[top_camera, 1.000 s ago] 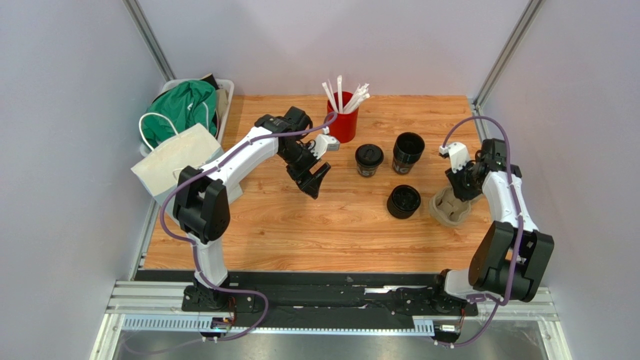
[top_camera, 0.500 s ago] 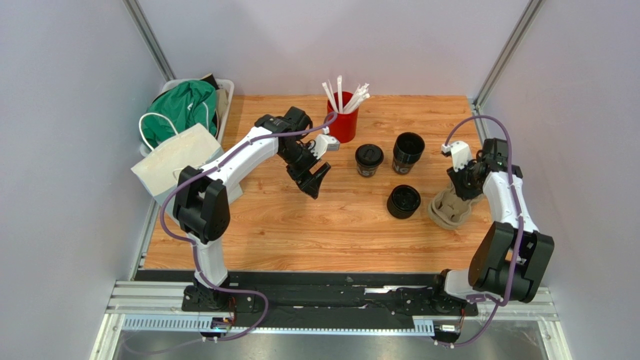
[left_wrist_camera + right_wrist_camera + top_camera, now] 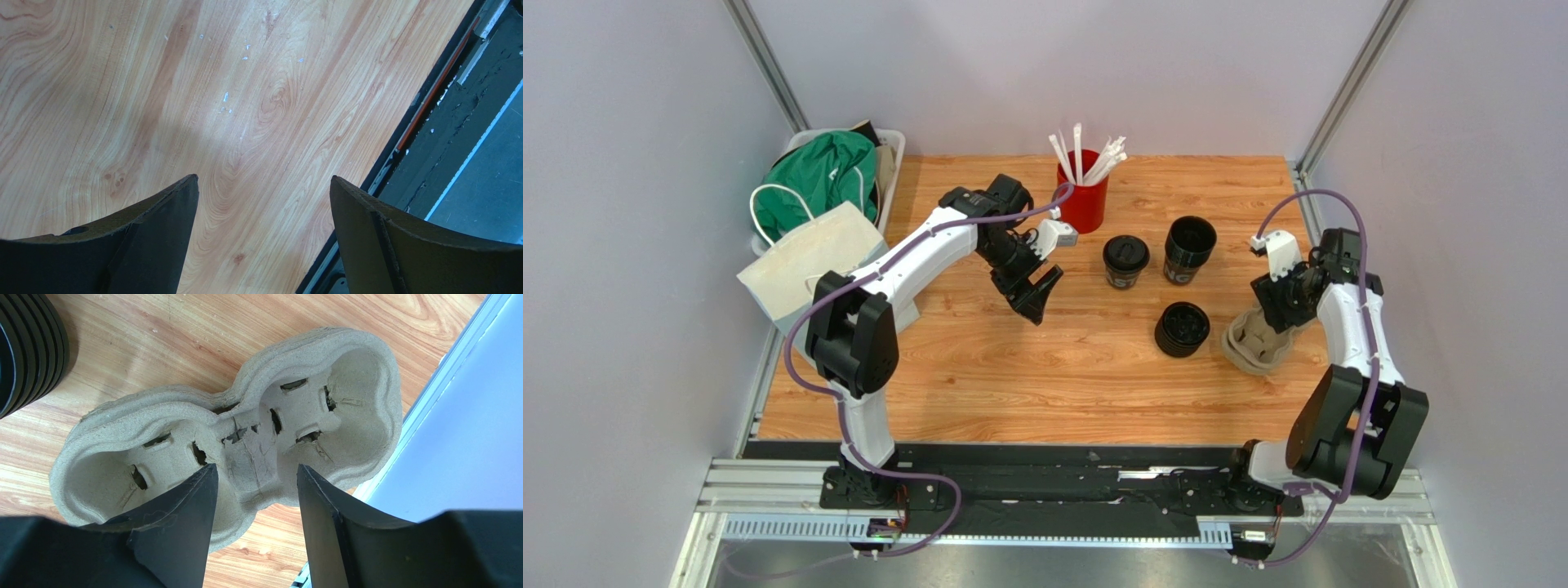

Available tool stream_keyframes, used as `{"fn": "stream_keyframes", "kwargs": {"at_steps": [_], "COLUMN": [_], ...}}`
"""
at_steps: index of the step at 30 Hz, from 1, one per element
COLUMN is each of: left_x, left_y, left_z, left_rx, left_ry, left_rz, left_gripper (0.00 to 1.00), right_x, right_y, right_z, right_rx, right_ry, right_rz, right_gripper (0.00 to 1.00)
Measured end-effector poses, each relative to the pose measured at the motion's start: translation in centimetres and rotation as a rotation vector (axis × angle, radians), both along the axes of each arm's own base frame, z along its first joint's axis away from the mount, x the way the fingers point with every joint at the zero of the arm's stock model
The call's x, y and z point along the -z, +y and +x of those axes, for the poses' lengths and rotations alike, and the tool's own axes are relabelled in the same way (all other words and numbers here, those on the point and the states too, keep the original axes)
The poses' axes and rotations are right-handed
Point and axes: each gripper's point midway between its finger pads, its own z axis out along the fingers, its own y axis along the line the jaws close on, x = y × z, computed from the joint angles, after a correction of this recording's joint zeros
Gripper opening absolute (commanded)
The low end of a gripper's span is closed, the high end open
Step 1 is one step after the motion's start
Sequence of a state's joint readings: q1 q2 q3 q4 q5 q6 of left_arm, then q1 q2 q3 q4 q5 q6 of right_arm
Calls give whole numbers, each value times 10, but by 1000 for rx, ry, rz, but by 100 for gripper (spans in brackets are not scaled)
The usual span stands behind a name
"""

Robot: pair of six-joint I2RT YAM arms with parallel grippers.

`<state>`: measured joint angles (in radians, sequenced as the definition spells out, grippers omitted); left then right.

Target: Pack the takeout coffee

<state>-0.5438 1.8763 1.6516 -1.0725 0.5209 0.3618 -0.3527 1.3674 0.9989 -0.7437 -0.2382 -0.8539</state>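
— Where do the cups sit?
— Centre-right of the frame: one lidded cup (image 3: 1125, 260), an open cup (image 3: 1190, 243) right of it, a stack of black lids below both.
— And the carrier (image 3: 1257, 342)?
— Right of the stack of lids, near the surface's (image 3: 1038, 368) right edge.

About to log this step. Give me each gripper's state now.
Left gripper: open, empty, above bare table.
Right gripper: open, holding nothing, fingers either side of the cup carrier centre.
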Motion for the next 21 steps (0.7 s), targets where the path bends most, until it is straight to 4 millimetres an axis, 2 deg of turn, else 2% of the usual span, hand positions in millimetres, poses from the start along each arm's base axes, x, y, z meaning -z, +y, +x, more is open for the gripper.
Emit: {"fn": "stream_keyframes", "kwargs": {"at_steps": [9,13,17,21], "left_x": [0,0,1,5], "left_y": [0,0,0,0], "left_z": [0,0,0,1], "left_rx": [-1,-1,-1,-1], "left_ry": [-1,-1,1,9], "left_rz": [2,3,5,10], "left_gripper": [86,86,86,86], "right_x": [17,22,21,18], "right_y": [0,1,5,8], "right_z": [-1,-2,-2,-3], "right_rx": [-26,-44,-61,-69], "right_ry": [35,45,39,32], "right_rz": [54,76,94,107], "right_gripper": [49,34,26,22]}}
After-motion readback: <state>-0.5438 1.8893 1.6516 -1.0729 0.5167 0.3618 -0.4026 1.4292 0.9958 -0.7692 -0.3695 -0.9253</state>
